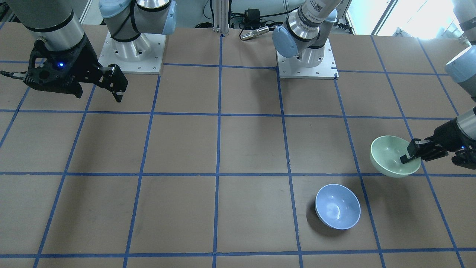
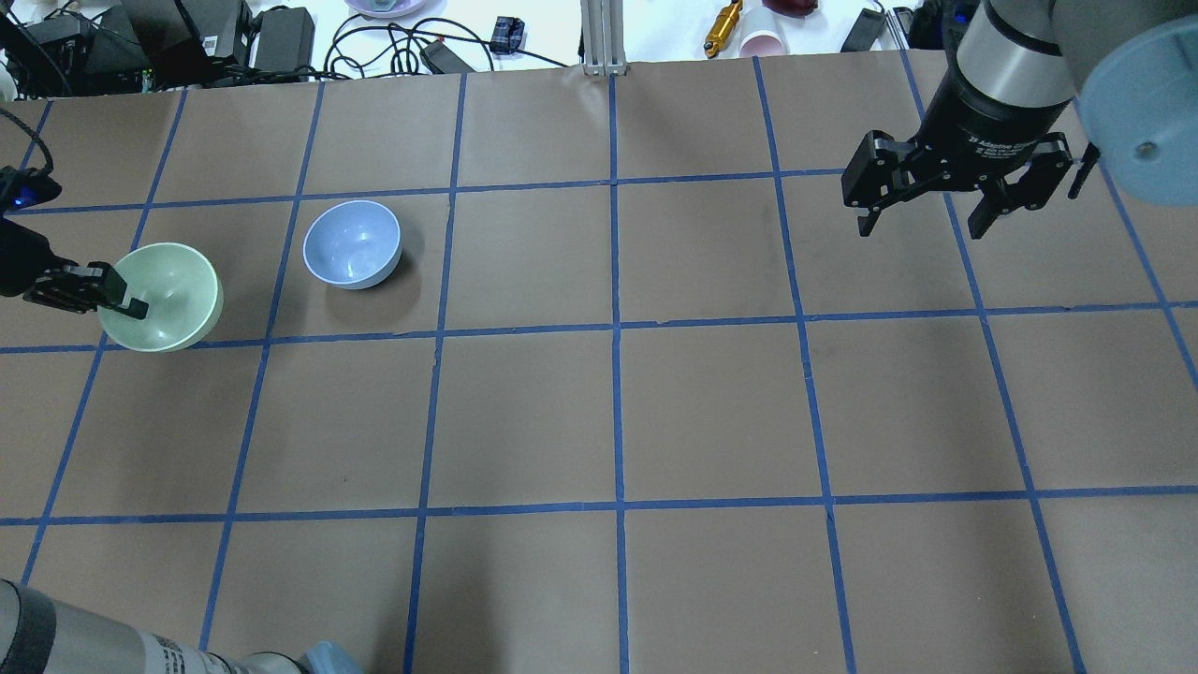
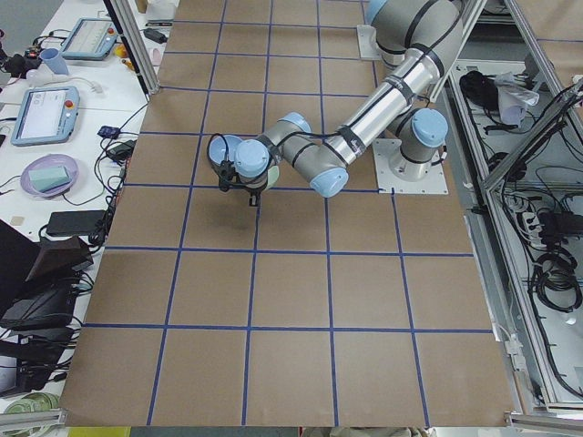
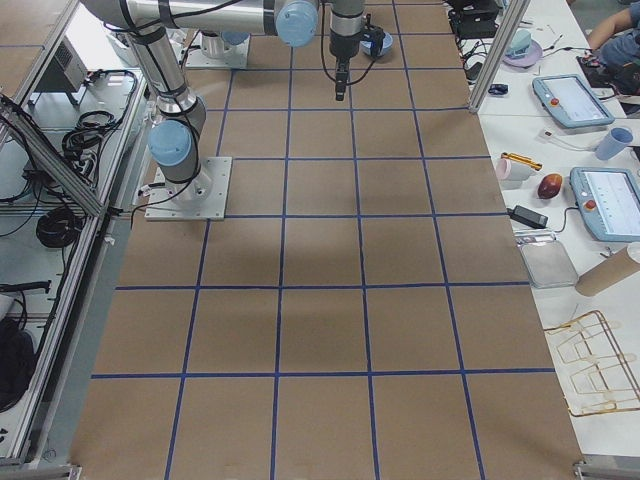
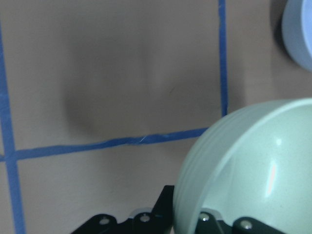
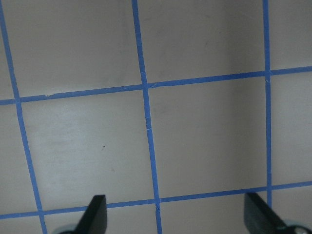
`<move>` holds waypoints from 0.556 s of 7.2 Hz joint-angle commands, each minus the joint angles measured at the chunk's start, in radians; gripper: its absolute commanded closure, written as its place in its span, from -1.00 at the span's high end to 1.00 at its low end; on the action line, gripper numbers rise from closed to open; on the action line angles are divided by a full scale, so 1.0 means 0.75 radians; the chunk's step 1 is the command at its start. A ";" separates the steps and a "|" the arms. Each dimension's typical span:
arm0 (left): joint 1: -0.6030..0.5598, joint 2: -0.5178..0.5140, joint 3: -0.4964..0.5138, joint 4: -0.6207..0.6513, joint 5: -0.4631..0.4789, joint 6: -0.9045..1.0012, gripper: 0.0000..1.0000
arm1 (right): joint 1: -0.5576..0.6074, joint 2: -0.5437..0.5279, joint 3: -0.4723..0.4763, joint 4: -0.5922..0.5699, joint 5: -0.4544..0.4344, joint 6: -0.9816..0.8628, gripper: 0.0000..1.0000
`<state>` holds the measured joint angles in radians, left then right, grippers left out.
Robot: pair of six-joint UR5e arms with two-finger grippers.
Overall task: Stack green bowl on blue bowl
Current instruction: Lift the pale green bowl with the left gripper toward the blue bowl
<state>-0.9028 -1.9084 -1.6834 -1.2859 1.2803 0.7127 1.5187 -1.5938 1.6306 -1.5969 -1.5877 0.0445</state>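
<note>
**Left arm holds the green bowl by its rim, beside the blue bowl**

The left arm [image 1: 459, 130] reaches in low from the table's edge on the robot's left, with its wrist pointing mostly down. Its jaws are clamped on the rim of the green bowl [image 1: 388, 156], on the side nearest the arm. One dark finger [image 2: 126, 298] lies inside the bowl, and the other is hidden beneath the outer wall. The bowl hangs tilted, its opening facing up and a little away from the jaws. It looks lifted clear of the table [image 2: 711, 412], with a soft shadow on the brown surface below it in the left wrist view.

The blue bowl [image 1: 337, 206] sits upright on the table, open side up and empty. It is near the green bowl but not touching it, on the side away from the left arm and a little farther from the robot's base. A line of blue tape runs between the two bowls.

The right arm [image 2: 1006, 65] hangs above the table on the robot's right, well apart from both bowls, its wrist pointing straight down. Its jaws are spread wide with nothing between them, and the right wrist view shows only the taped table under the two fingertips.
</note>
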 commanded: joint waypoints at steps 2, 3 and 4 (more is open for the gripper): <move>-0.219 -0.042 0.107 0.013 -0.101 -0.317 -0.95 | 0.000 0.000 0.000 0.000 0.000 0.000 1.00; -0.242 -0.087 0.129 0.023 -0.154 -0.359 -0.95 | 0.000 0.000 0.000 0.000 0.000 0.000 1.00; -0.254 -0.130 0.138 0.082 -0.175 -0.371 -0.94 | 0.000 0.000 0.000 0.000 0.002 0.000 1.00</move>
<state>-1.0741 -1.9691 -1.5948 -1.2595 1.1771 0.4625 1.5187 -1.5938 1.6306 -1.5969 -1.5873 0.0445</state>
